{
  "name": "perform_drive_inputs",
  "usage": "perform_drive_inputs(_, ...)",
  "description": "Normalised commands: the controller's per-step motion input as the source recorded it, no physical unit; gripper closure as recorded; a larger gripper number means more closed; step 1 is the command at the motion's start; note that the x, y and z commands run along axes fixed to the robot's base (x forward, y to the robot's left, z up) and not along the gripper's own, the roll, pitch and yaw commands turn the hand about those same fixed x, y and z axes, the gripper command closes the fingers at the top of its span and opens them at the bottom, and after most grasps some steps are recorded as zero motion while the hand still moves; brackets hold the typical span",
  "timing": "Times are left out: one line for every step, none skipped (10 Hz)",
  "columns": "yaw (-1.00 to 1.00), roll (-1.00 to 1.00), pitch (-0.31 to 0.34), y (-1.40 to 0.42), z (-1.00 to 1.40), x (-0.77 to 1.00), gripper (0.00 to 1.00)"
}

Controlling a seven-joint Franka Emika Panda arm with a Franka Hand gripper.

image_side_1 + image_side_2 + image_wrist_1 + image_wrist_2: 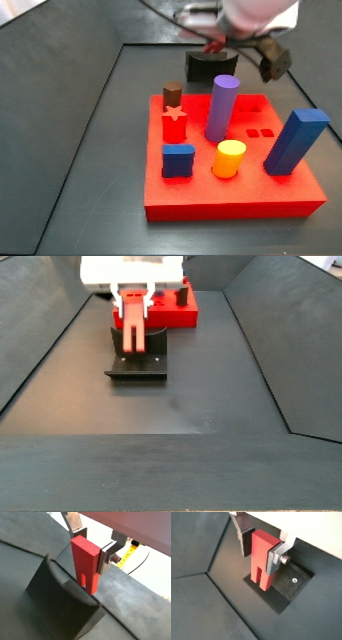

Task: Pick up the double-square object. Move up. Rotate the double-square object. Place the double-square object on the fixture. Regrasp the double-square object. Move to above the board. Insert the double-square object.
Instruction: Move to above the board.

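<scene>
In a side view the fixture [138, 364] sits nearest, the double-square object [134, 326] upright above it, pinched between the jaws of the gripper [134, 308], with the board [182, 308] beyond at one o'clock.

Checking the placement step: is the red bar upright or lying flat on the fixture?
Upright: the double-square object is held on end above the fixture, between the hand's fingers.

A robotics lab test cell: dark walled tray floor [201, 396], the fixture [138, 364] bolted down, a red peg board [234, 195], and the end effector [134, 311] above the fixture.
</scene>
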Motion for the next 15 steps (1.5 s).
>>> perform_drive_inputs(-0.17, 0.02, 0.071, -0.14, 1.00, 0.02, 1.00)
perform_drive_inputs(-0.12, 0.01, 0.137, -0.13, 1.00, 0.02, 1.00)
perform_drive_inputs(-0.07, -0.01, 0.181, -0.13, 1.00, 0.01, 1.00)
perform_drive_inputs(-0.03, -0.02, 0.202, -0.12, 1.00, 0.01, 1.00)
perform_drive_inputs(0.00, -0.03, 0.204, -0.11, 1.00, 0.01, 1.00)
perform_drive_inputs(0.07, -0.04, 0.206, -0.10, 1.00, 0.01, 1.00)
perform_drive_inputs(0.10, -0.04, 0.205, -0.09, 1.00, 0.02, 1.00)
perform_drive_inputs(0.13, -0.03, 0.191, -0.08, 0.94, 0.02, 1.00)
perform_drive_inputs(0.15, -0.02, 0.171, -0.06, 0.77, 0.03, 1.00)
perform_drive_inputs(0.16, -0.02, 0.139, -0.04, 0.53, 0.03, 1.00)
perform_drive_inputs(0.17, -0.03, 0.114, -0.03, 0.35, 0.03, 1.00)
perform_drive_inputs(0.16, -0.03, 0.087, -0.02, 0.18, 0.02, 1.00)
perform_drive_inputs(-0.01, -1.00, 0.018, -1.00, 0.33, -0.64, 1.00)
perform_drive_inputs(-0.01, -1.00, 0.013, -1.00, 0.34, -0.64, 1.00)
perform_drive_inputs(-0.01, -1.00, -0.009, -1.00, 0.37, -0.69, 1.00)
